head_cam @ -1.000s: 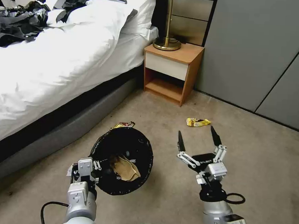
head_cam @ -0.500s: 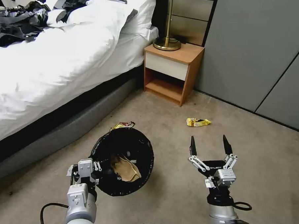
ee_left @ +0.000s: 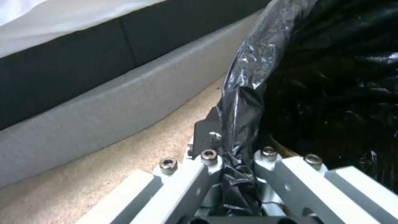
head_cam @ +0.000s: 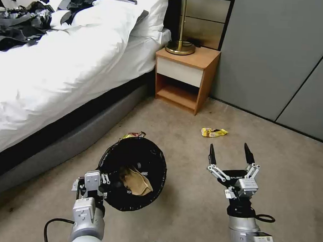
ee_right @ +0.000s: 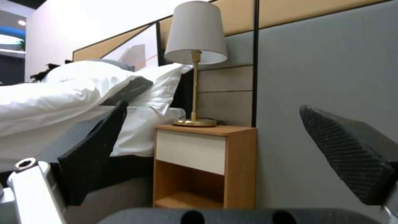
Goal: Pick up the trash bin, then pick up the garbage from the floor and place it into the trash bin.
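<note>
The trash bin (head_cam: 143, 202) with its black bag liner hangs tilted above the floor (head_cam: 186, 215), mouth toward me, a brown paper bag (head_cam: 135, 182) inside. My left gripper (head_cam: 94, 180) is shut on the bin's rim; the left wrist view shows the bag liner (ee_left: 242, 118) pinched between its fingers. A yellow wrapper (head_cam: 213, 132) lies on the carpet ahead of my right gripper (head_cam: 230, 154), which stands open and empty, fingers pointing up. Another yellow and red wrapper (head_cam: 133, 135) peeks out behind the bin's far rim.
A bed (head_cam: 56, 73) with white bedding and dark clothes runs along the left. A wooden nightstand (head_cam: 184, 77) with a brass lamp (head_cam: 180, 43) stands ahead. Grey wall panels (head_cam: 278, 58) close off the right. Open carpet lies around the yellow wrapper.
My right gripper has drawn back toward me and to the right, away from the yellow wrapper, staying open. The bin and left gripper have barely shifted.
</note>
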